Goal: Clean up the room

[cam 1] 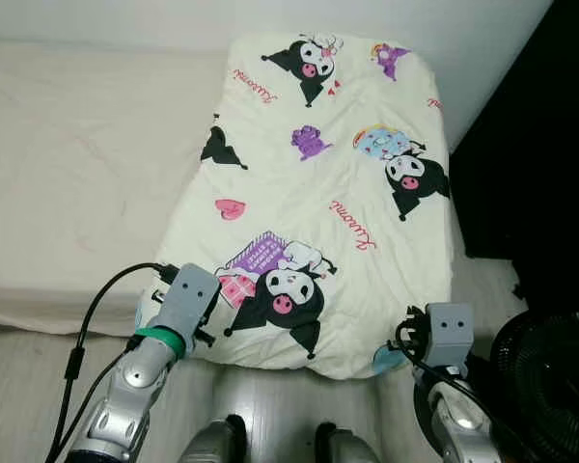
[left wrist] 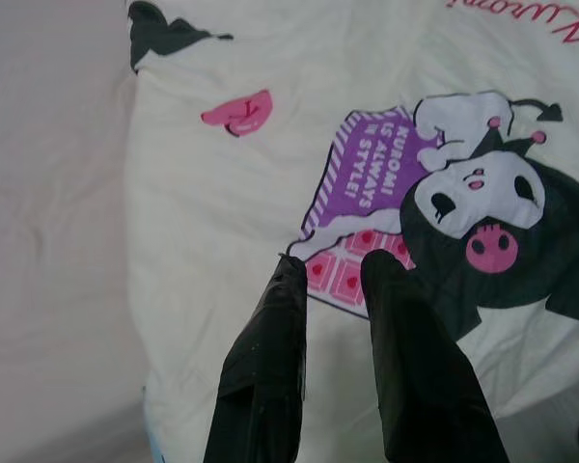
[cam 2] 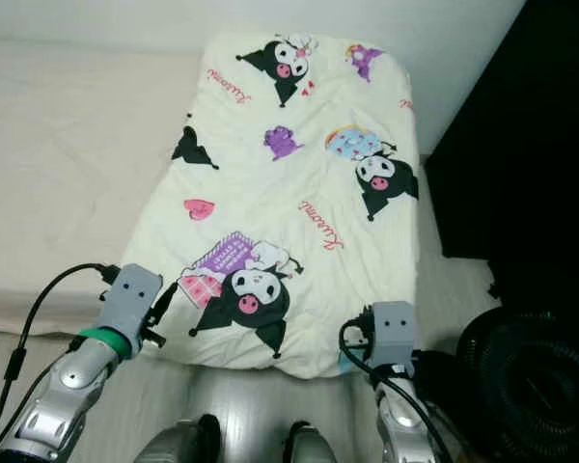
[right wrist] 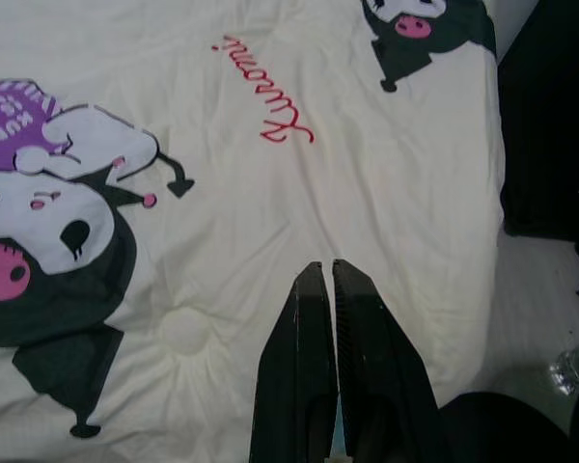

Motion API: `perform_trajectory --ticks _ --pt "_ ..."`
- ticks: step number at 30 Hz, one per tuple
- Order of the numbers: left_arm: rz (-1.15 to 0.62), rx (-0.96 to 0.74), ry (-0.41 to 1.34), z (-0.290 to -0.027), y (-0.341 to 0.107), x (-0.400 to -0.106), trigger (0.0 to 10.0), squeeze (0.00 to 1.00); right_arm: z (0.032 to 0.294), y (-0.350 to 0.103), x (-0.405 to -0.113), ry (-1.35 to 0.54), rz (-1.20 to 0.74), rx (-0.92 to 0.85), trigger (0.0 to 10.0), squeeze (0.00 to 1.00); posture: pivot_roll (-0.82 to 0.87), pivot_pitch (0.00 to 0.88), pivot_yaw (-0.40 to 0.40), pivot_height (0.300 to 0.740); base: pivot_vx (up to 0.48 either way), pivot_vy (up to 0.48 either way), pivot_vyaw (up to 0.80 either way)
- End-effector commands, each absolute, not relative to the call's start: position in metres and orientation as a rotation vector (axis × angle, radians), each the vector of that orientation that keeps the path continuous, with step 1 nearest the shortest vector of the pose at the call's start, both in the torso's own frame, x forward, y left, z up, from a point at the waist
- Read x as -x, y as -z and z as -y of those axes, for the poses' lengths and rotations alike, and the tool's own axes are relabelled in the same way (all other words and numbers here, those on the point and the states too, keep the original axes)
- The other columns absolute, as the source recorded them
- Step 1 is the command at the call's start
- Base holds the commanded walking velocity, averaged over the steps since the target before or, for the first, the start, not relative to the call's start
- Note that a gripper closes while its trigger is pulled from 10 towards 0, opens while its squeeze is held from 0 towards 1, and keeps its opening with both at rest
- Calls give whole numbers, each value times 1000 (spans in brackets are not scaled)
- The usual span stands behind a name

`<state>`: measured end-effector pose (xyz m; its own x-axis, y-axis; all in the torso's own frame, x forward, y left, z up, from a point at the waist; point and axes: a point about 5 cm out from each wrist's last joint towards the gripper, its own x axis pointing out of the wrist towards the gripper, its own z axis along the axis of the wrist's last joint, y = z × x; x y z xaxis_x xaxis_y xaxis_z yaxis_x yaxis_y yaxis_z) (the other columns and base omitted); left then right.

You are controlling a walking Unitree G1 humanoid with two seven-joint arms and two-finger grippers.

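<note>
A cream cartoon-print blanket (cam 1: 318, 193) is lying spread over the right part of the bed (cam 1: 77, 174). Both arms are reaching forward to its near edge. The left gripper (left wrist: 333, 275) is hovering over the near left corner with its fingers a little apart, gripping nothing. The right gripper (right wrist: 324, 275) is pointing over the near right corner, fingers pressed together and empty. A black fan (cam 1: 550, 371) is standing on the floor at the right.

My two head eyes look down from high up at the blanket (cam 1: 318, 183); each wrist eye looks along my black fingers (left wrist: 270, 376) from very close; all share the blanket's near edge.
</note>
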<state>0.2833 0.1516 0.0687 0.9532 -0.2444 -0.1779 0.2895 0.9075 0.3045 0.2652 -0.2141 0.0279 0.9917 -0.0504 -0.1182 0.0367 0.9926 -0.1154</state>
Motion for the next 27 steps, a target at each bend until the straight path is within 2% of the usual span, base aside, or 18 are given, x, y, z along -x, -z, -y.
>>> perform_trajectory --ticks 1,5,7,11,14,17,19,23,27 --pt "-187 -332 235 -156 -51 -281 10000 0 201 -20 -264 -6 -153 106 10000 0 -19 102 48 740 0 0 0" --pt "-188 -313 219 -154 -49 -283 10000 0 191 -24 -269 -35 -140 77 10000 0 -45 75 28 740 0 0 0" --pt "-162 -315 224 -140 -49 -292 10000 0 180 -27 -274 -101 -135 74 10000 0 -59 21 -23 740 0 0 0" --pt "-131 -420 270 -128 -47 -296 10000 0 186 -27 -277 -113 -136 173 10000 0 -62 0 -45 740 0 0 0" --pt "-147 -428 277 -127 -43 -295 10000 0 192 -27 -279 -105 -147 205 10000 0 -66 0 -50 740 0 0 0" --pt "-205 -418 272 -132 -31 -292 10000 0 205 -23 -282 -59 -196 205 10000 0 -67 0 -51 740 0 0 0" --pt "-300 -400 241 -144 -13 -285 10000 0 211 -13 -280 -36 -279 195 10000 0 -85 0 -36 740 0 0 0" --pt "-372 -403 227 -152 -1 -279 10000 0 206 -6 -279 -58 -326 202 10000 0 -90 0 -31 740 0 0 0" --pt "-421 -434 243 -158 10 -272 10000 0 186 -2 -279 -126 -334 197 10000 0 -81 0 -27 740 0 0 0"
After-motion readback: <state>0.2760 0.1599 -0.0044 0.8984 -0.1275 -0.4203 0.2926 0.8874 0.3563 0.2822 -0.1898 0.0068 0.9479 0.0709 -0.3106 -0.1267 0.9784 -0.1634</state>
